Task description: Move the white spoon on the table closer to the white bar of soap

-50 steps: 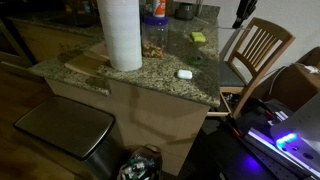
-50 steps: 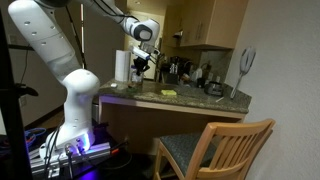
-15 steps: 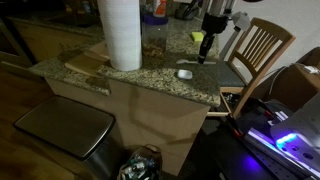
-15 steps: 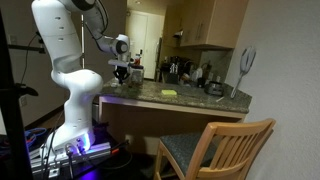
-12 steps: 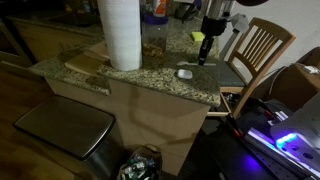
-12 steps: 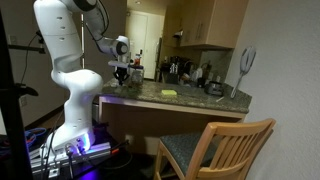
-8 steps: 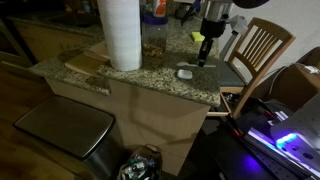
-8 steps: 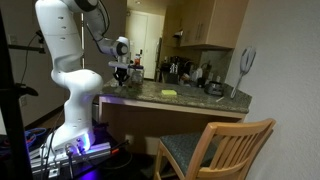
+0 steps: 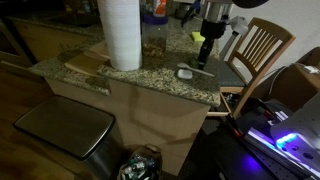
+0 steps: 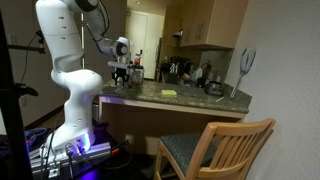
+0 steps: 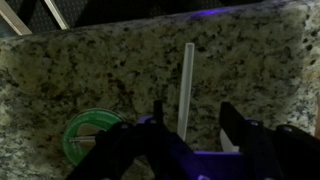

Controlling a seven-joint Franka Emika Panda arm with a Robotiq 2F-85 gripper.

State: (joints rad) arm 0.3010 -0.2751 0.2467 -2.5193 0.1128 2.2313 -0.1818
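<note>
We note claw (image 11: 190, 110) spread open, holding nothing | spoon (image 11: 186, 80) flat on bench (image 11: 90, 70) between its fingers | soap (image 9: 184, 73) near bench edge.

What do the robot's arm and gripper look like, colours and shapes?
The arm is glossy white, built of thick rounded segments. The gripper is black, with two slim fingers that show a purple sheen in the wrist view. Cables or markings are too small to tell.
</note>
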